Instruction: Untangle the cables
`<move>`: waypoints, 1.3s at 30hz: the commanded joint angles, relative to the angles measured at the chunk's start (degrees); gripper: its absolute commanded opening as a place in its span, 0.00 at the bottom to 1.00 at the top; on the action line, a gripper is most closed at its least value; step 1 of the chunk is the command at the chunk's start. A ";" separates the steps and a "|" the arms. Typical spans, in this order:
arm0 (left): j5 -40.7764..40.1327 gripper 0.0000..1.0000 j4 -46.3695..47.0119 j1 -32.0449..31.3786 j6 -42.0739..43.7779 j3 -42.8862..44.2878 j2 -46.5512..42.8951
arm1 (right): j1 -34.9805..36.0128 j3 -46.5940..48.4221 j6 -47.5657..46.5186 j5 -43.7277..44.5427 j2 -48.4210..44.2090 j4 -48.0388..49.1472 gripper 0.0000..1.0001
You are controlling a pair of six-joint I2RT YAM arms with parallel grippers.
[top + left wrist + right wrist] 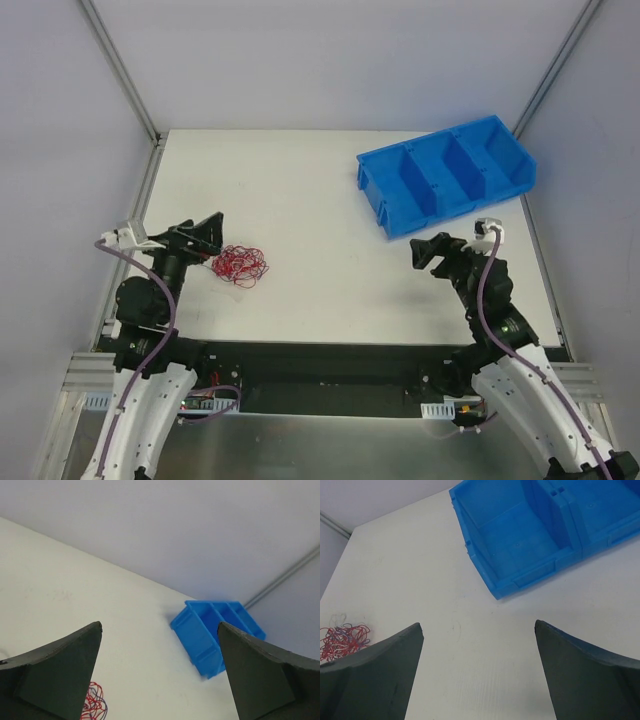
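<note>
With left gripper (206,238) and right gripper (421,256) both spread apart and empty, a coarse pinch could tighten the cables (242,265) rather than free one strand.

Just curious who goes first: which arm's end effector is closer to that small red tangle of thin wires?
Left. The left end effector sits right beside the red tangle of thin wires. The right end effector is far off across the table, by the blue plastic bin.
</note>
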 commanded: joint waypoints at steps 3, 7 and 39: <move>-9.84 0.99 -20.95 0.64 -1.64 11.74 4.10 | -0.19 8.46 0.70 1.43 5.35 -8.89 0.96; -10.45 0.99 -23.07 0.64 -6.90 9.56 -2.12 | -0.46 7.58 2.29 -10.66 8.68 -1.19 0.96; -5.80 0.88 -42.58 0.64 -8.40 10.87 12.61 | 30.83 55.56 7.48 -27.76 93.14 25.90 0.67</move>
